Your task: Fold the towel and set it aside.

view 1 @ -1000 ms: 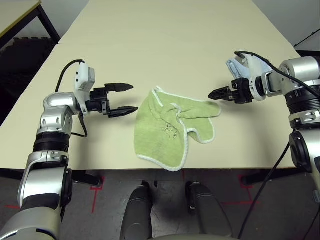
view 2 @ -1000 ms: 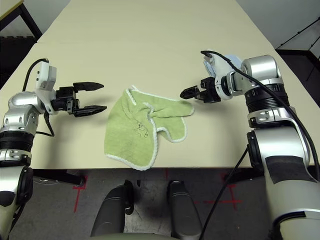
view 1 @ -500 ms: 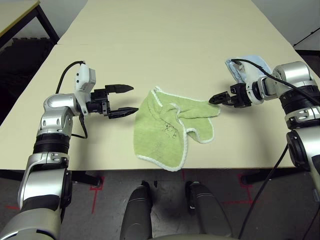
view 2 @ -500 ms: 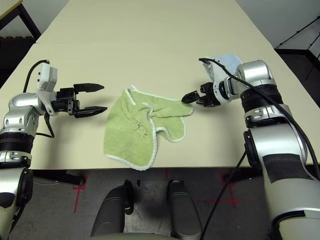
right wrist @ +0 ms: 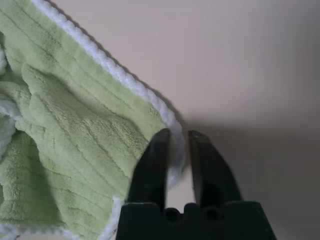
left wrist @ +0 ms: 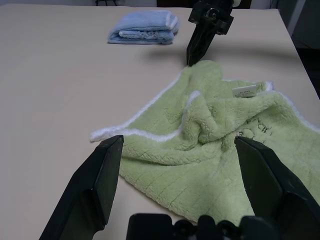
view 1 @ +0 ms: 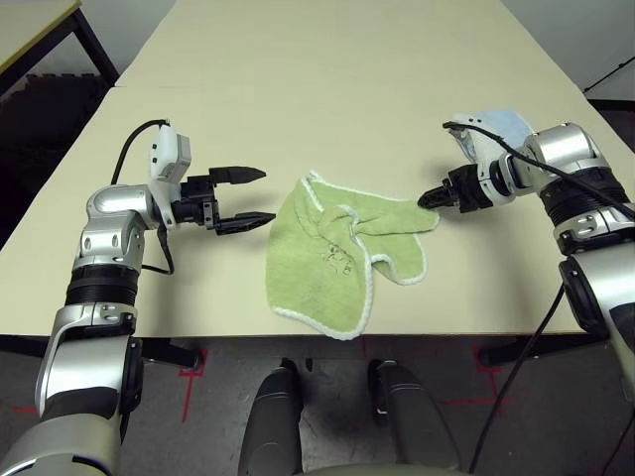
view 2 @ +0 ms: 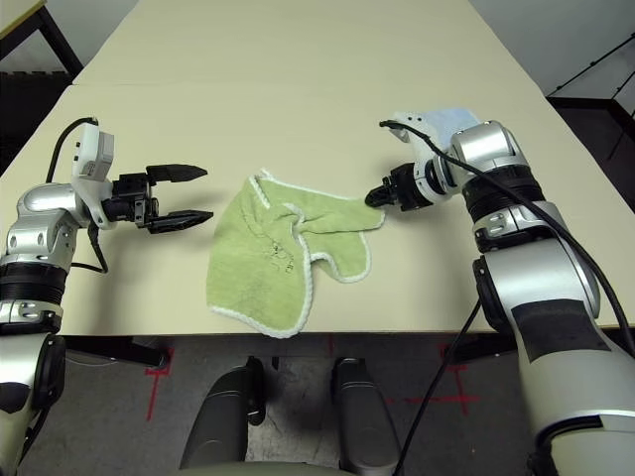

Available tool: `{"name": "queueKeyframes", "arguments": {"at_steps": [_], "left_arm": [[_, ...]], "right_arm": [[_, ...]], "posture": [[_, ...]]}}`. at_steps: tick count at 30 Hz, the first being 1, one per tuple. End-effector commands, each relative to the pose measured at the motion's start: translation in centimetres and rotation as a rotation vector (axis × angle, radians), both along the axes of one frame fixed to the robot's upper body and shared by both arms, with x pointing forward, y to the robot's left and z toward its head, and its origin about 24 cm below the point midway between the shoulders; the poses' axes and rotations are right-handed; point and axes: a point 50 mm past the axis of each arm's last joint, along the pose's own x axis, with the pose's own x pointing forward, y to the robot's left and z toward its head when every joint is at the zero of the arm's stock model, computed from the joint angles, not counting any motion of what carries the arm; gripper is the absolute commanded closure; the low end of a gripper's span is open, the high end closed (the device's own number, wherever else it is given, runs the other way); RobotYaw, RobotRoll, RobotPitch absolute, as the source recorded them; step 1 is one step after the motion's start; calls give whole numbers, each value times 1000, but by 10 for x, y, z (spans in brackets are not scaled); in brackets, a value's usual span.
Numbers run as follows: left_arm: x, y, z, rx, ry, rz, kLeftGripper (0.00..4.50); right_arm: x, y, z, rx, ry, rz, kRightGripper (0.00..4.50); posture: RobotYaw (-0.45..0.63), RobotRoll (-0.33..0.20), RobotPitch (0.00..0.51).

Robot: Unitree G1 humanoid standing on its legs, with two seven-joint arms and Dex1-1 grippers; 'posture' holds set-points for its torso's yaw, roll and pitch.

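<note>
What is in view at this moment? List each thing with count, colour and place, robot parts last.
green towel: one, light green with white trim, crumpled at the table's near middle.
blue towel: one, light blue, folded, on the table beyond the right end effector.
table: one, cream, under everything.
second table: one, cream top on a black frame, far left corner.
left end effector: one, black, open, hanging left of the green towel without touching it.
right end effector: one, black, closing on the green towel's right corner trim.
</note>
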Motion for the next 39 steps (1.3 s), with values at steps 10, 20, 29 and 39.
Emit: {"name": "queueKeyframes", "arguments": {"at_steps": [10,20,29,39], "left_arm": [[-2,0,-4,12,10,0,0],[-1,0,-3,13,14,1,0],[0,-1,-2,8,14,-3,0],[0,-1,-2,9,16,0,0]], "right_arm": [[9,4,16,142,-85,-64,4471],[9,-2,22,113,-78,-83,4471],[4,-7,10,45,-3,-74,1636],[3,-5,5,-7,29,-33,61]], "posture": [[-62,0,191],[-75,0,193],[-84,0,206],[-79,0,216]]}}
